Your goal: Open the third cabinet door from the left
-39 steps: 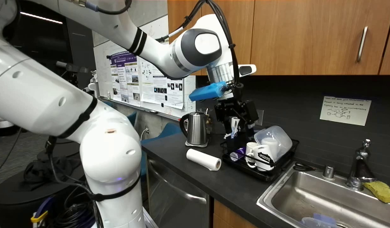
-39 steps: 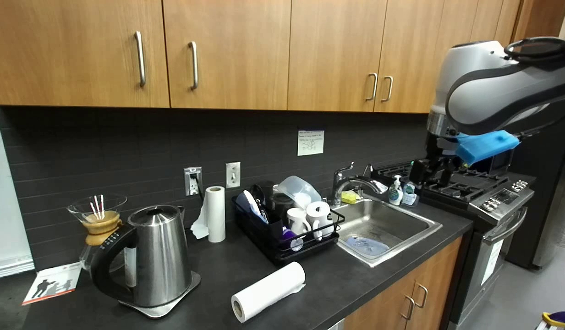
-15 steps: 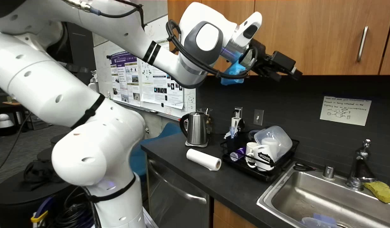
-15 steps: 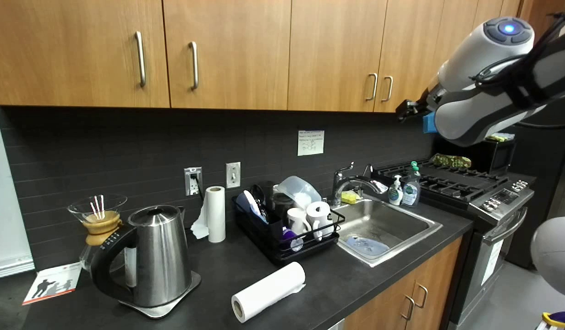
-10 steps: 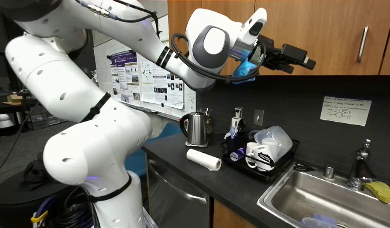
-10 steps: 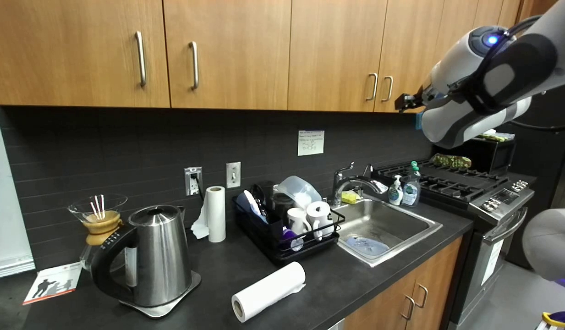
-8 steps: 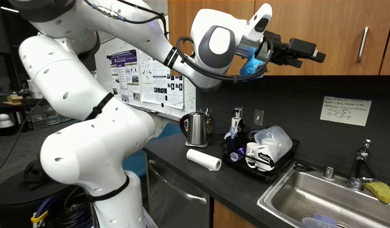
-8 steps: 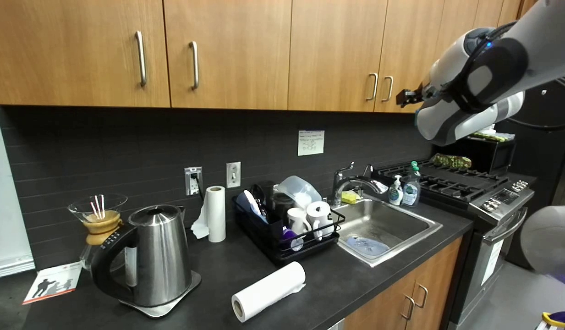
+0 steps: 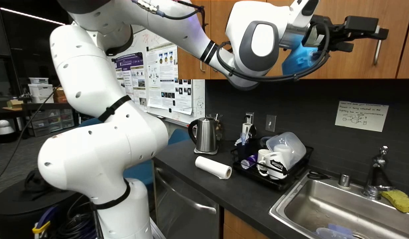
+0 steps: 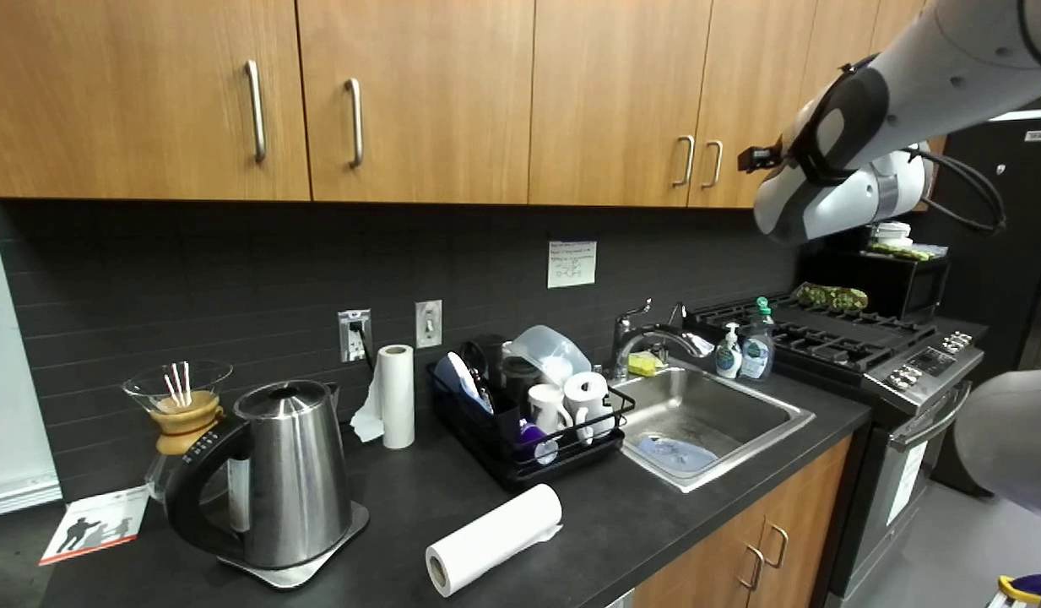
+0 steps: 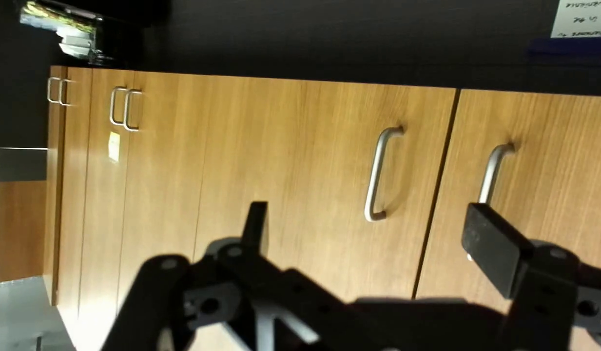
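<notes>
The third cabinet door from the left [image 10: 617, 101] is wooden and closed, with a metal bar handle [image 10: 685, 160] near its lower right corner. The handle also shows in an exterior view [image 9: 377, 54], partly behind the fingers. My gripper [image 9: 367, 41] is raised, roughly level, open and empty, pointing towards the doors; it also shows in an exterior view [image 10: 755, 159]. The wrist view stands upside down. There the third door's handle [image 11: 490, 178] is partly hidden by the right finger. The fourth door's handle [image 11: 377, 175] lies between the fingers [image 11: 371, 234] in the picture, apart from them.
Below the cabinets are a dish rack [image 10: 486, 456] with mugs, a sink [image 10: 790, 418] with a faucet [image 10: 626, 338], a lying paper roll [image 10: 495, 536] and a kettle [image 10: 292, 473]. A paper note [image 10: 572, 263] is on the dark wall. A stove [image 10: 917, 363] stands beyond the sink.
The gripper has swung up from pointing down to roughly level, and has risen and moved towards the third door's handle. The cabinet doors have not moved.
</notes>
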Action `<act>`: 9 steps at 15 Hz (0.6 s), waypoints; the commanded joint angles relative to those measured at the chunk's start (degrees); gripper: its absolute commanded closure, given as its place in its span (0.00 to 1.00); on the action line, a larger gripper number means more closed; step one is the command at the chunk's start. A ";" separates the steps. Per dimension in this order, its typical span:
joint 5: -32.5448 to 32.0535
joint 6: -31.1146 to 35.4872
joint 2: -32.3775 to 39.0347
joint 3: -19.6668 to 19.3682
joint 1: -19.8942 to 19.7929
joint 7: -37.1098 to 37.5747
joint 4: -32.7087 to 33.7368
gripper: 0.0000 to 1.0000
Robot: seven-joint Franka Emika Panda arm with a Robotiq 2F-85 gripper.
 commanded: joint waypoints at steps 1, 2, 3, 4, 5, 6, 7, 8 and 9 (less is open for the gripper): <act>-5.56 0.08 9.44 -6.67 10.37 -4.01 2.94 0.00; -7.00 -0.45 10.91 -10.23 15.25 -3.82 3.04 0.00; -9.67 -0.28 12.63 -12.76 19.10 -2.34 3.34 0.00; -10.73 -1.03 13.06 -15.75 23.10 -1.77 3.20 0.00; -7.01 -1.93 14.04 -18.82 27.99 -5.74 3.21 0.00; -11.42 -2.94 13.13 -20.50 28.25 -1.32 3.00 0.00; -11.14 -3.98 13.33 -22.22 29.48 -2.03 2.97 0.00; -9.33 -1.82 12.85 -18.56 26.86 -2.57 1.87 0.00; -9.37 -2.05 13.02 -19.29 27.62 -2.59 1.87 0.00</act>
